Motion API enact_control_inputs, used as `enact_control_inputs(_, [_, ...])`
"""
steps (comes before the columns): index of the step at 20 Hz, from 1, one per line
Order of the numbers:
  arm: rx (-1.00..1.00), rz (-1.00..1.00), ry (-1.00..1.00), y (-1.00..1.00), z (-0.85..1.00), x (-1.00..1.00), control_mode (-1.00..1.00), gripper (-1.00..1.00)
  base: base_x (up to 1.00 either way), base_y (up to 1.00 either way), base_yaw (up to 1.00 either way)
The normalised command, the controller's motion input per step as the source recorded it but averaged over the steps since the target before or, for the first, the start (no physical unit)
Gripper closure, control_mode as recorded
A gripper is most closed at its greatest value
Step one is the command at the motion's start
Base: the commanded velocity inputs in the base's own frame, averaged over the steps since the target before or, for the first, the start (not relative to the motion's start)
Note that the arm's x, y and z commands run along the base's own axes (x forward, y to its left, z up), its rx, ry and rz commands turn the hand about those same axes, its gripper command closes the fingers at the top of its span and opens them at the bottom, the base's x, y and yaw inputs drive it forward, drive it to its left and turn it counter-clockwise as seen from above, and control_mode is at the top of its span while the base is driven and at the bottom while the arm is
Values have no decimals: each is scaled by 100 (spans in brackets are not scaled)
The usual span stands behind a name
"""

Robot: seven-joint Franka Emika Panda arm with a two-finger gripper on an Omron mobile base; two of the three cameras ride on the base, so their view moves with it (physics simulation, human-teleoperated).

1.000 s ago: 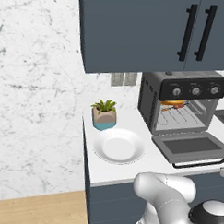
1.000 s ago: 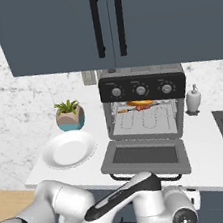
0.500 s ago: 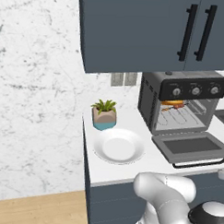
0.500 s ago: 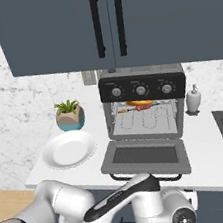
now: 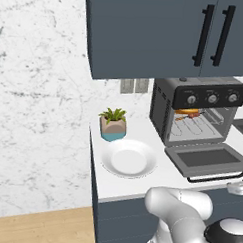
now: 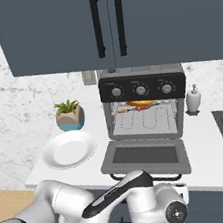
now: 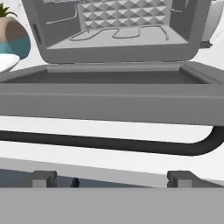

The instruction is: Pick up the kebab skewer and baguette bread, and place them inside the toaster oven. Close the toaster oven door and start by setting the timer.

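The arm is folded low in front of the counter (image 6: 208,139), its hand (image 7: 111,179) just below and in front of the counter's edge, aimed level at the toaster oven (image 6: 145,103). Directly ahead, the toaster oven door (image 7: 109,103) lies dropped open, its black handle (image 7: 105,143) nearest the hand. Beyond it, on the rack, lie the baguette bread (image 6: 139,102) and kebab skewer (image 6: 142,107). A white plate (image 6: 68,149) and potted plant (image 6: 69,114) sit ahead to the left, a soap bottle (image 6: 194,98) to the right. The fingers (image 7: 43,178) are spread wide, empty, touching nothing.

Probably a home kitchen: toaster oven (image 6: 144,109), wall cabinets (image 6: 105,23), marble backsplash (image 5: 40,90).
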Motion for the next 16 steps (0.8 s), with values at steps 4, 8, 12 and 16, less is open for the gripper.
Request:
enact_control_inputs(4, [0,0,0,0,-10,11,-100,-100,0,0,0])
enact_control_inputs(8, [0,-1,0,0,-6,12,-100,-100,0,0,0])
enact_control_inputs(12, [0,0,0,0,-5,15,-100,-100,0,0,0])
enact_control_inputs(16, [0,-1,1,0,-7,8,-100,-100,0,0,0])
